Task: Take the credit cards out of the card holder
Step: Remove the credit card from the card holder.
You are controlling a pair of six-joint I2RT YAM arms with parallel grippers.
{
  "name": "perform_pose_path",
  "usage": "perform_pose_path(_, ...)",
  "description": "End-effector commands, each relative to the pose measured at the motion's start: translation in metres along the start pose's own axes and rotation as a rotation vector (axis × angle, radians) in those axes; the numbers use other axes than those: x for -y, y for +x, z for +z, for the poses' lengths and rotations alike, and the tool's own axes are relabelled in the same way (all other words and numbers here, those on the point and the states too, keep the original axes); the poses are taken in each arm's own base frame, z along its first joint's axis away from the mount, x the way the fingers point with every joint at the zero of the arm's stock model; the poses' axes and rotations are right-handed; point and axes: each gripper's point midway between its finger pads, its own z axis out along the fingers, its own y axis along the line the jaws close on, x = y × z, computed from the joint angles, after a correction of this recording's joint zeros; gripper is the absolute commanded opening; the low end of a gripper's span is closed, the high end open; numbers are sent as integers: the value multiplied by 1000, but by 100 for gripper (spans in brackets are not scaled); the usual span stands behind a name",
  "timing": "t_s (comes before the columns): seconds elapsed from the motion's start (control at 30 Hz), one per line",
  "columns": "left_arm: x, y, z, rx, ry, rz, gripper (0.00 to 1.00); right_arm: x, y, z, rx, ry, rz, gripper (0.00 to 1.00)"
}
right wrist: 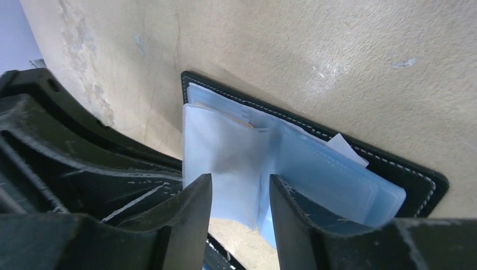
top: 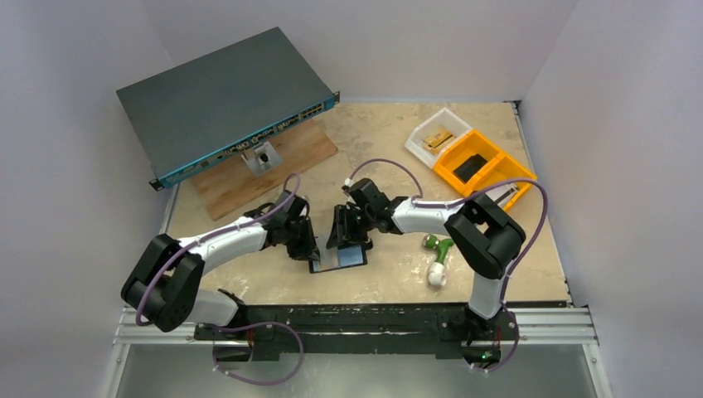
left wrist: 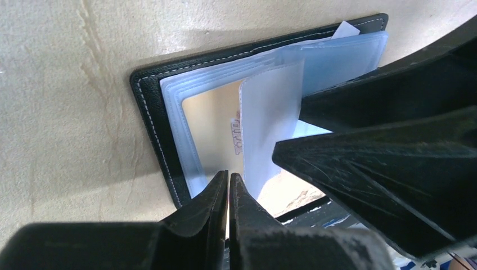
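The card holder (top: 339,258) lies open on the worktop (top: 377,141), credit cards (left wrist: 211,129) in its sleeves (right wrist: 332,169), left jaws pinched together at its edge, right jaws parted astride one raised sleeve

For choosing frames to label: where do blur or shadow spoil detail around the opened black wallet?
Top external view: evenly lit, but the flat black folding card holder is tiny, half hidden by arms. Left wrist view: its stitching is sharp, the left end effector blurred. Right wrist view: a pale blue plastic sleeve looks smeared between the fingers of the right end effector.
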Motion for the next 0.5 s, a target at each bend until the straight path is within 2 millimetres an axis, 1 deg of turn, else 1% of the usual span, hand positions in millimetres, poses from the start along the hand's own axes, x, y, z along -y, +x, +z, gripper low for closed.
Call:
perform_pose_path(0.0, 16, -5, 0, 14, 67, 19, 5, -21, -25, -24, 87, -3, -46, 44)
perform_pose_path(0.2, 27, -12, -2, 32, 105, 35, 6, -32, -32, -39, 122, -5, -50, 58)
perform_pose_path(0.27, 33, -15, -3, 35, 119, 40, 7, -32, -34, -46, 140, 12, -47, 60)
perform_pose_path(0.37, 43, -17, -3, 36, 139, 54, 8, -27, -40, -60, 183, 51, -40, 62)
perform_pose_path(0.47, 54, -20, -3, 35, 155, 66, 8, -17, -48, -80, 252, 91, -20, 63)
